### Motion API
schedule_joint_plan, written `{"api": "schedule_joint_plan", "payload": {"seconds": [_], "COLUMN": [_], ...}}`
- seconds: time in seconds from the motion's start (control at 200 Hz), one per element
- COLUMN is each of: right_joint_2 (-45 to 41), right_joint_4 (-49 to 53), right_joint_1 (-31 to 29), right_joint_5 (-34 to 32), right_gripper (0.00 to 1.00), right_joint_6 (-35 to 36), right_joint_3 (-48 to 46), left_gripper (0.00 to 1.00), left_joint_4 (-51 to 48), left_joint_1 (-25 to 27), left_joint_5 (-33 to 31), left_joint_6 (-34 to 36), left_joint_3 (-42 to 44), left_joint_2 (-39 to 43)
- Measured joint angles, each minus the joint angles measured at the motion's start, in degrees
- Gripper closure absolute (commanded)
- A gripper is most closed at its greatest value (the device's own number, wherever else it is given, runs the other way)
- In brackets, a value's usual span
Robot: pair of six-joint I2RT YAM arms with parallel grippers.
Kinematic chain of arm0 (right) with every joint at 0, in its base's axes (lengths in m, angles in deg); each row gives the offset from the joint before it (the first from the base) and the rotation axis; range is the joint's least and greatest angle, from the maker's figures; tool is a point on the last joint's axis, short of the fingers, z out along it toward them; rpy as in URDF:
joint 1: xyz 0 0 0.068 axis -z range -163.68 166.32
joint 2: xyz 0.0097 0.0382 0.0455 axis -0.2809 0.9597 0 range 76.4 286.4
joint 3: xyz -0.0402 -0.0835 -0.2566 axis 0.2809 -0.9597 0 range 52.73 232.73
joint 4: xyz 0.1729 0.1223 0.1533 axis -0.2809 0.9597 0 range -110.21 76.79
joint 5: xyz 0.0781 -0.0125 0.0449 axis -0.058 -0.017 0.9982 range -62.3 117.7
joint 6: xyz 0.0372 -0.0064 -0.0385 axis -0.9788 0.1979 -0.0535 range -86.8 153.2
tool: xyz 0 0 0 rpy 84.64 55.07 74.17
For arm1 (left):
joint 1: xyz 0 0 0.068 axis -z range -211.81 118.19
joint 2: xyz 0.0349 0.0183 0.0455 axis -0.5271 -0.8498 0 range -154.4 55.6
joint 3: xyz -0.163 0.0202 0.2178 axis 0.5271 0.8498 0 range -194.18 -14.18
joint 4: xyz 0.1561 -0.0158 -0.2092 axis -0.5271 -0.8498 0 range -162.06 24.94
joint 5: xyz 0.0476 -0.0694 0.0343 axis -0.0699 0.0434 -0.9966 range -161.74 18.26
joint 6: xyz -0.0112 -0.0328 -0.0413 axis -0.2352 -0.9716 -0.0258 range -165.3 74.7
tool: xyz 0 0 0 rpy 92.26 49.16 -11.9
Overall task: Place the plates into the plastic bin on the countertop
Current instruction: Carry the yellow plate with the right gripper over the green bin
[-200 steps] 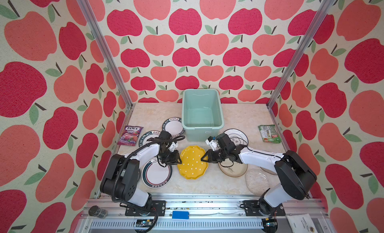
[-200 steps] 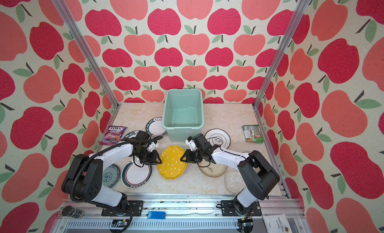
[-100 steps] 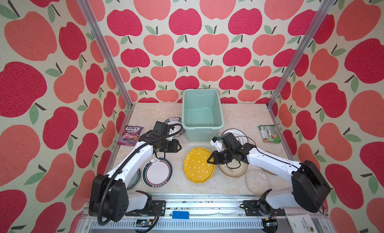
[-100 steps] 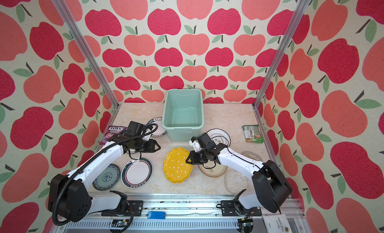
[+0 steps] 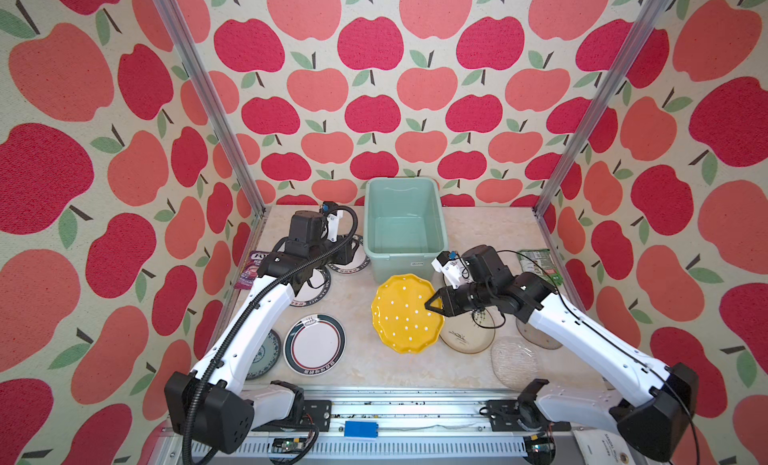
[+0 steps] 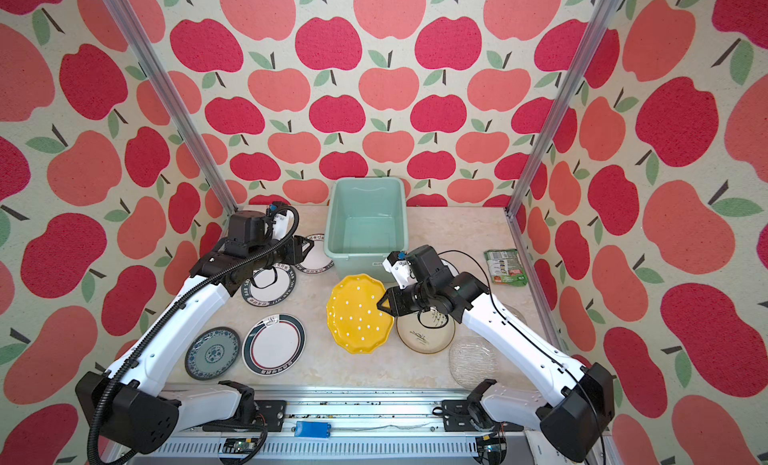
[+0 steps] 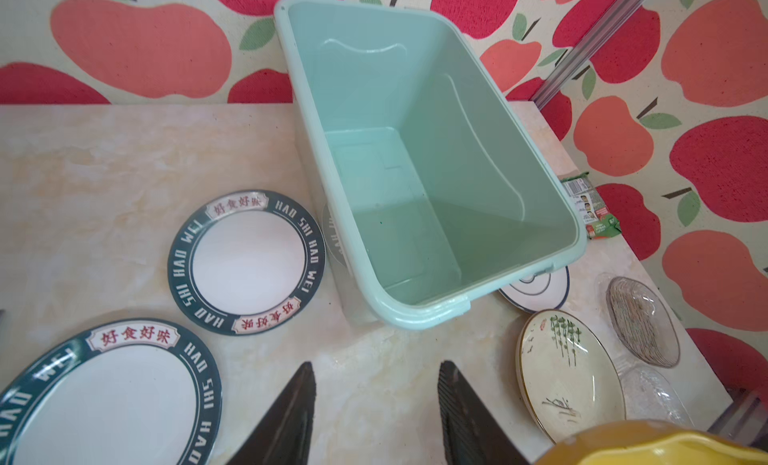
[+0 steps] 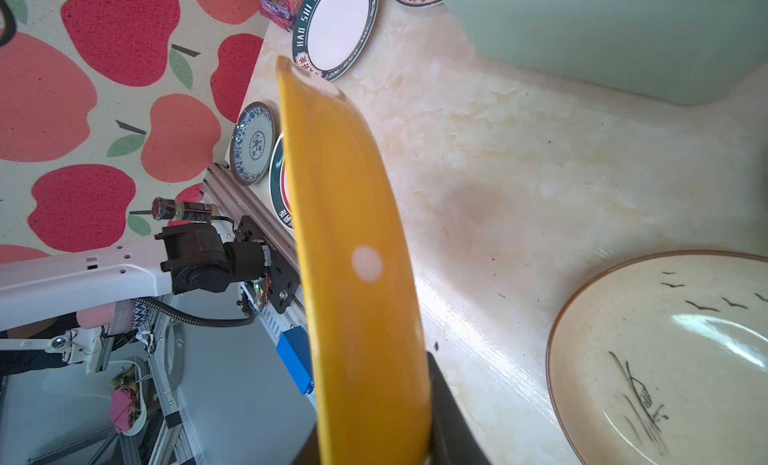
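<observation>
My right gripper (image 5: 434, 307) (image 8: 374, 417) is shut on the rim of the yellow dotted plate (image 5: 405, 313) (image 6: 357, 313), holding it tilted above the countertop (image 5: 357, 292), just in front of the mint plastic bin (image 5: 415, 267) (image 7: 415, 317), which is empty. My left gripper (image 7: 376, 371) (image 6: 306, 247) is open and empty beside the bin's left wall, over lettered-rim plates (image 7: 247, 261) (image 6: 268, 286). Another lettered plate (image 5: 316, 344), a blue-patterned plate (image 6: 212, 353), a cream plant plate (image 5: 467, 338) (image 8: 665, 359) and a clear glass plate (image 5: 515, 361) lie flat.
A purple packet (image 5: 249, 269) lies at the left wall and a green packet (image 5: 538, 265) at the right. A ringed white plate (image 7: 536, 284) sits by the bin's front right corner. Metal posts (image 5: 582, 122) stand at the back corners.
The left gripper has let go of the yellow plate's left edge, opened wider and drawn back to the bin's left side. The right gripper has raised the plate and carried it towards the bin.
</observation>
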Motion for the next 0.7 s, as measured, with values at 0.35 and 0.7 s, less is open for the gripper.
{"api": "schedule_joint_plan", "payload": {"seconds": [0.35,0.7], "right_joint_2": [2.0,19.1], "right_joint_4": [-5.4,-14.3], "right_joint_1": [11.0,15.4], "right_joint_5": [-0.7,-6.2], "right_gripper": [1.00,1.00], "right_joint_6": [-5.4,-13.6], "right_joint_3": [8.6,22.4], "left_gripper": [0.49,0.46], "left_joint_4": [9.0,11.2], "left_joint_1": [-2.1,-5.1], "left_joint_5": [-5.5,-4.7], "left_joint_6": [-0.1,-0.1], "left_joint_3": [-4.1,-4.2], "left_joint_2": [-8.0,-10.3]}}
